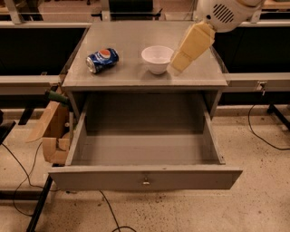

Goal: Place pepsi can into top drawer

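Note:
The pepsi can lies on its side on the left part of the grey cabinet top. It is blue with the round logo facing up. The top drawer is pulled wide open below, with nothing inside, and its front panel has a small metal knob. My gripper hangs from the white arm joint at the top right. It slants down-left over the cabinet top, its tip just right of the white bowl and well right of the can.
A torn cardboard box stands on the floor left of the drawer. Cables run over the floor on both sides. Dark benches flank the cabinet left and right.

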You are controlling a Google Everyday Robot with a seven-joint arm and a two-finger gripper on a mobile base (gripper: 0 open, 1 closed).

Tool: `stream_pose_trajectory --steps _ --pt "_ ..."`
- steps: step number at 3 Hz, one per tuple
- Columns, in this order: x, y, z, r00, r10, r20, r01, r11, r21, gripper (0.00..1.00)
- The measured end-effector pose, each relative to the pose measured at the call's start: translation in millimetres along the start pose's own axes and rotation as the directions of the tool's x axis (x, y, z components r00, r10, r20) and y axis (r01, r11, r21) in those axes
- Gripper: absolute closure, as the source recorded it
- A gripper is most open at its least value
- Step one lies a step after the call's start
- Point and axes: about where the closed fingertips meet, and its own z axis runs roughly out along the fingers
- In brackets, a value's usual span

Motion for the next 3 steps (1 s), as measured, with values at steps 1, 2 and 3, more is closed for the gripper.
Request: stream_pose_trajectory --steps 1,2,3 --pt "0 0 0 1.000 0.000 0.000 0.000 1.0000 0.000 0.00" --pt "-12 2 22 0.999 0.013 0.031 -0.014 0.9999 0.007 0.00" --pt "-46 9 74 0.991 0.072 0.114 -0.070 0.9973 -0.021 0.00"
